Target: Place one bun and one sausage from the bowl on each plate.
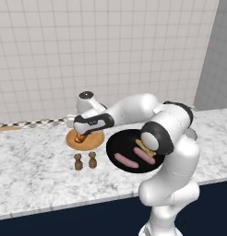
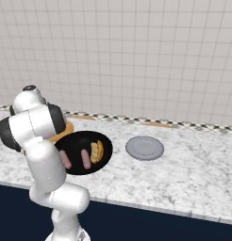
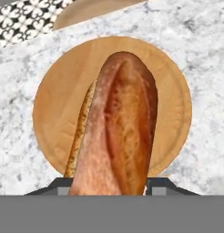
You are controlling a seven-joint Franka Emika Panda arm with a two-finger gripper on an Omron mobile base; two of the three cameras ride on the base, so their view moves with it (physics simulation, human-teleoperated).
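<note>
The gripper point(image 1: 80, 137) pinches a bun point(image 3: 118, 132) above the wooden plate point(image 3: 173, 104), where nothing else lies yet. Beside that plate on the bench point(image 1: 32, 170), the black bowl point(image 2: 75, 139) holds two sausages point(image 2: 74, 159) and one bun point(image 2: 97, 151). The grey plate point(image 2: 144, 148) sits further toward the bench's right end.

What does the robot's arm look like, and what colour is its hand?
The arm is made of glossy white rounded segments with dark, nearly black rings at the joints. The hand has a dark body with small white markings, and a round white cap with a dark top sits above it. No loose cables are visible.
</note>
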